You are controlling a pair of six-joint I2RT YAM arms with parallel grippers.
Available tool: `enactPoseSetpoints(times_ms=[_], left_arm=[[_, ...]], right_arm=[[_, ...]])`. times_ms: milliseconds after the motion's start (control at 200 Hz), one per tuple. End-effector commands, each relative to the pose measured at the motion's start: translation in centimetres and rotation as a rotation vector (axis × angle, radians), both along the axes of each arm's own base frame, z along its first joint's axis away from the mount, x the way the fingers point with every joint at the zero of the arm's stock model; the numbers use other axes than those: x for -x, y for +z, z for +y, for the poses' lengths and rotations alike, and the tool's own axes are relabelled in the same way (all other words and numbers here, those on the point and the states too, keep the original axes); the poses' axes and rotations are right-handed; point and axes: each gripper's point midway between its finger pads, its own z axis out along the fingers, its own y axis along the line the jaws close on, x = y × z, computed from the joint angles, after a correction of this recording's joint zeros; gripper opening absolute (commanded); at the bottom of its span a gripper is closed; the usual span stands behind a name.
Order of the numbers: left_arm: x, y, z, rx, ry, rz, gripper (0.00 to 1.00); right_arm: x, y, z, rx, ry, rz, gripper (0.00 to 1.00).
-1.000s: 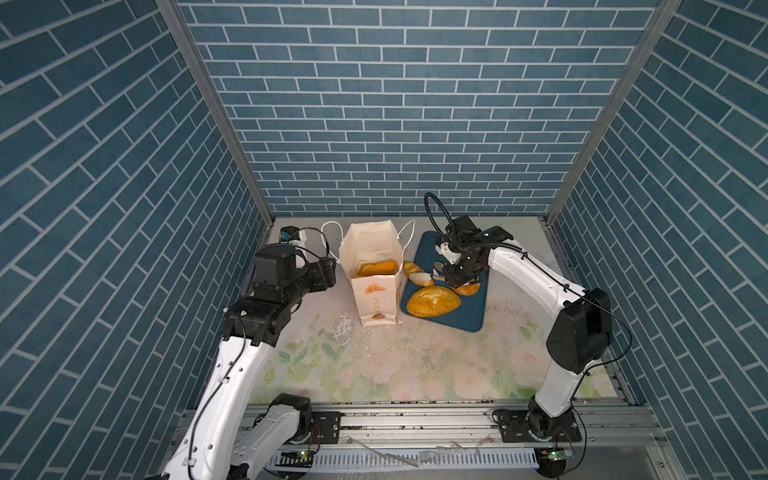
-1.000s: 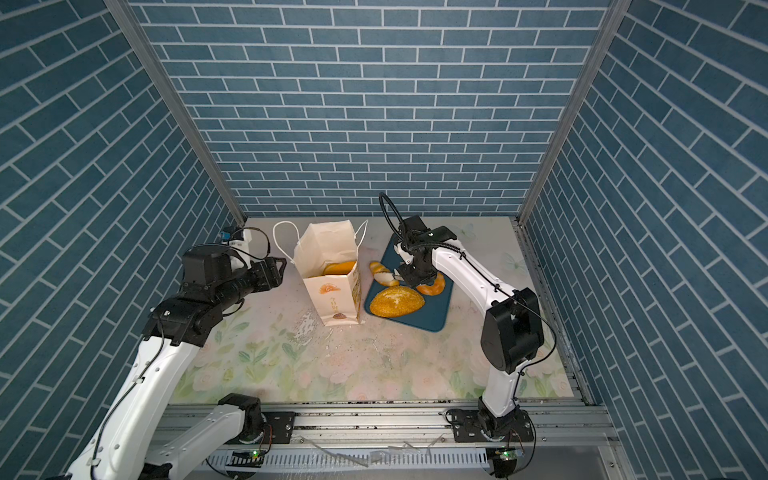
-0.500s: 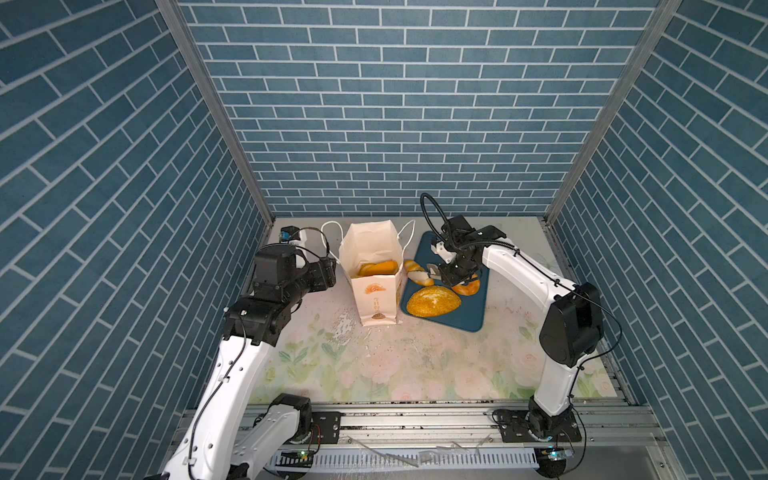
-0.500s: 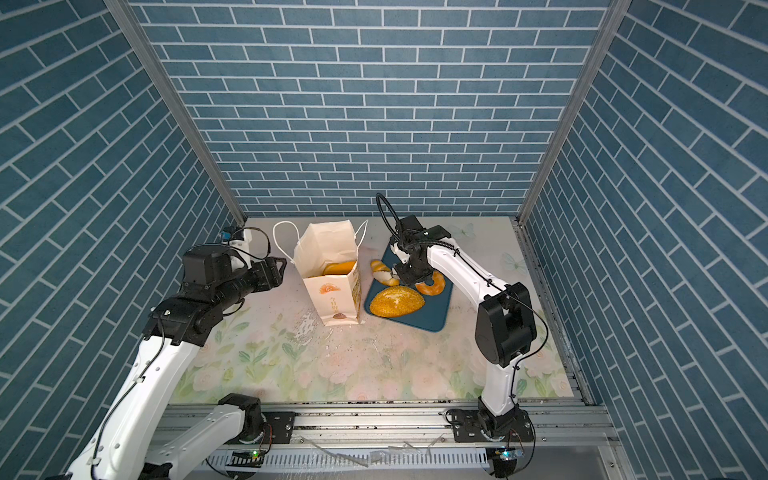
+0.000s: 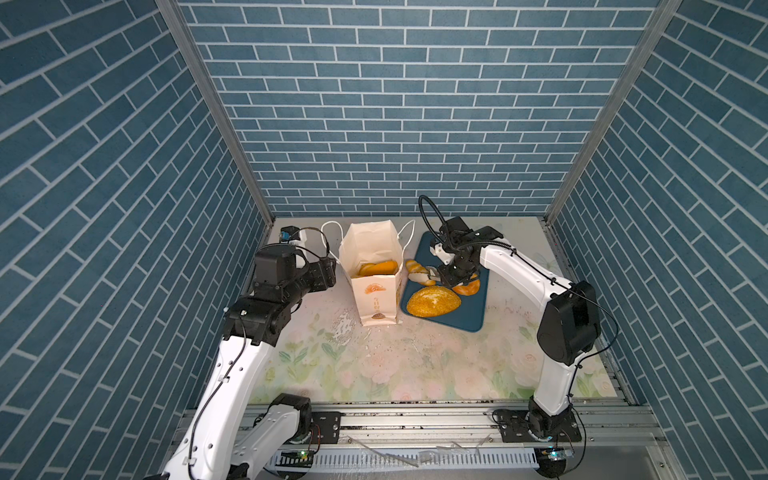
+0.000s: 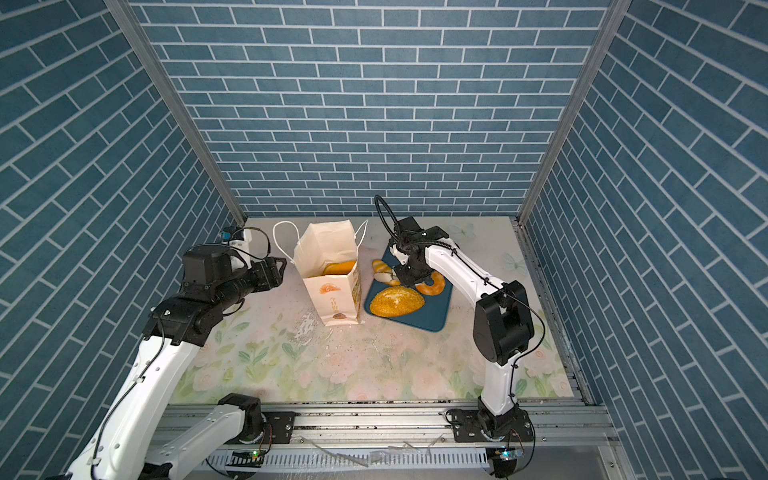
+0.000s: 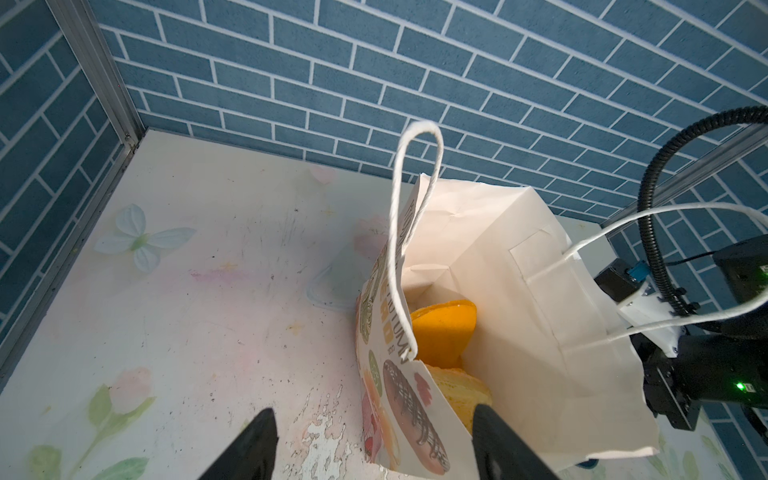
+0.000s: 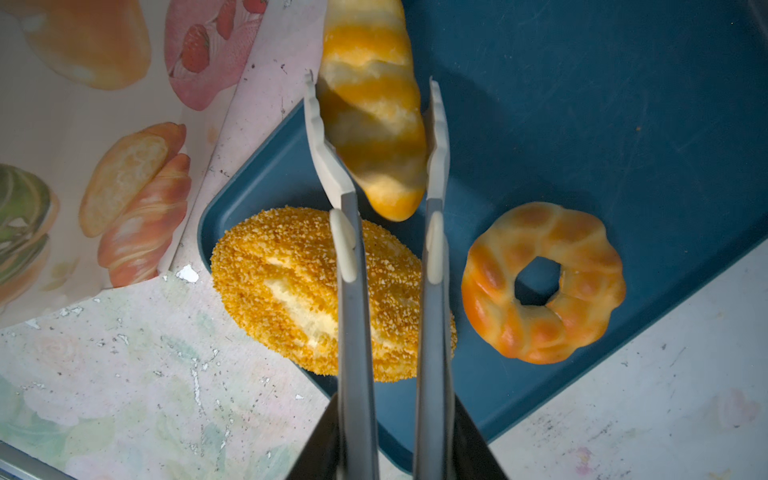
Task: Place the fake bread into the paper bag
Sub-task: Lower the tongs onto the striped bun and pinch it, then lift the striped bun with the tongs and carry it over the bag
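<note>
My left gripper hangs spread wide, with the paper bag just ahead of its fingers on the scuffed floral tabletop and fake bread inside it. My right gripper is clamped on grey tongs, whose tips pinch a striped roll over the dark blue tray. Blue brick walls enclose us.

Twin high views down over whole table; two close wrist views.

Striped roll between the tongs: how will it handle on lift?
Likely light and stiff: striped roll looks like moulded toy bread. Glossy, tapered sides may slip between the tongs. Rounded, so it could roll if dropped on the tray.
</note>
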Motion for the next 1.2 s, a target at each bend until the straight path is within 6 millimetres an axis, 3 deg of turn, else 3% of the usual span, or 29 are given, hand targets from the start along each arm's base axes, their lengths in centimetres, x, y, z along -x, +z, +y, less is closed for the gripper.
enactPoseSetpoints(times_ms=[0,210,540,755,1195], left_arm=[[0.3,-0.1,0.2,-0.009,0.004,-0.002,0.75],[0.3,0.1,0.1,-0.006,0.003,-0.006,0.76],[0.7,0.1,0.2,-0.005,0.001,-0.011,0.75],[1.0,0.2,0.3,-0.008,0.001,-0.013,0.75],[0.8,-0.1,0.1,-0.004,-0.005,-0.008,0.76]], right_arm=[[-0.7,1.9,0.4,-0.021,-0.005,-0.057,0.32],[-1.0,3.0,-0.1,-0.017,-0.028,-0.105,0.29],[-2.2,6.5,-1.2,-0.041,-0.122,-0.232,0.25],[-2.8,8.9,-3.3,0.013,-0.202,-0.322,0.25],[-1.3,20.7,-6.2,-0.043,-0.267,-0.576,0.25]])
